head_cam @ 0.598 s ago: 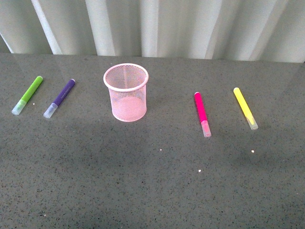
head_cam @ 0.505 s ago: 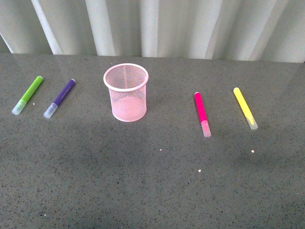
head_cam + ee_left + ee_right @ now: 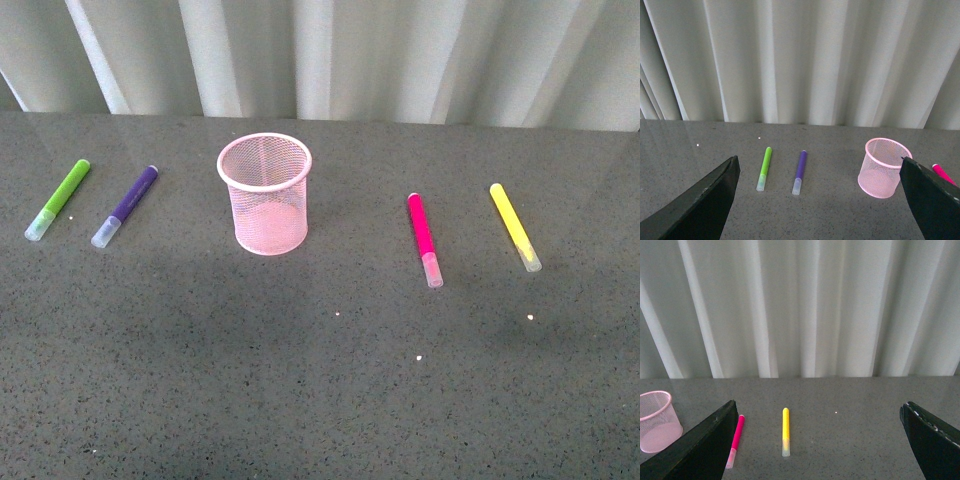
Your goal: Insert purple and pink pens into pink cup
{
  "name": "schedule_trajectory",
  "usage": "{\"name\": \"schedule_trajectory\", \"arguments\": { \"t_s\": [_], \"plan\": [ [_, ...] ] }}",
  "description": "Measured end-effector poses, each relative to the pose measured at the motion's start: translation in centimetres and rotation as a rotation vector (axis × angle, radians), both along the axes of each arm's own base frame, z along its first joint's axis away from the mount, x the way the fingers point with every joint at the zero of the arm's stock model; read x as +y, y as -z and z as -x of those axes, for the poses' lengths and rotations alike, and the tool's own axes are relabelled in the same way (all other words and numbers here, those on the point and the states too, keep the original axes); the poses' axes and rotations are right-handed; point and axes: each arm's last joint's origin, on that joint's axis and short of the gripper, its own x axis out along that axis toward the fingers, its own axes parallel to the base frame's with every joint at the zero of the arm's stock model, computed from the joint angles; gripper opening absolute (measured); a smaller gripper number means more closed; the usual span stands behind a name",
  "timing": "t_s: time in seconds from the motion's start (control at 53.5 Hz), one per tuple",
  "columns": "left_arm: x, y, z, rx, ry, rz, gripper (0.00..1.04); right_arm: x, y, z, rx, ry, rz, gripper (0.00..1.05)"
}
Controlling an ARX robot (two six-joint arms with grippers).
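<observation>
The pink cup stands upright and empty on the grey table, left of centre. The purple pen lies flat to its left, pale cap toward me. The pink pen lies flat to the cup's right, cap toward me. Neither arm shows in the front view. My left gripper hangs open well back from the purple pen and the cup, holding nothing. My right gripper is open too, back from the pink pen, with the cup at that view's edge.
A lime-green marker lies left of the purple pen. A yellow marker lies right of the pink pen. White pleated curtains close off the table's far edge. A few white specks dot the near tabletop.
</observation>
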Motion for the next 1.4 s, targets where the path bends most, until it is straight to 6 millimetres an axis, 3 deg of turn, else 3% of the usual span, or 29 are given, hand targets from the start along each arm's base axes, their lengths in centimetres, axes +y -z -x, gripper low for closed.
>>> {"name": "schedule_trajectory", "arguments": {
  "t_s": [0.86,0.935,1.047,1.159,1.308,1.402],
  "plan": [
    [0.0,0.0,0.0,0.0,-0.001,0.0,0.98,0.0,0.0,0.0,0.0,0.0,0.0,0.98],
    [-0.5,-0.2,-0.1,-0.017,-0.154,0.02,0.98,0.0,0.0,0.0,0.0,0.001,0.0,0.98],
    [-1.2,-0.3,-0.3,-0.013,-0.172,0.034,0.98,0.0,0.0,0.0,0.0,0.0,0.0,0.98],
    [-0.4,-0.6,-1.3,0.015,-0.162,0.034,0.98,0.0,0.0,0.0,0.0,0.0,0.0,0.98],
    [2.0,-3.9,-3.8,0.006,-0.135,0.0,0.98,0.0,0.0,0.0,0.0,0.0,0.0,0.98],
    [4.2,-6.0,-7.0,0.083,-0.115,0.004,0.98,0.0,0.0,0.0,0.0,0.0,0.0,0.98]
  ]
}}
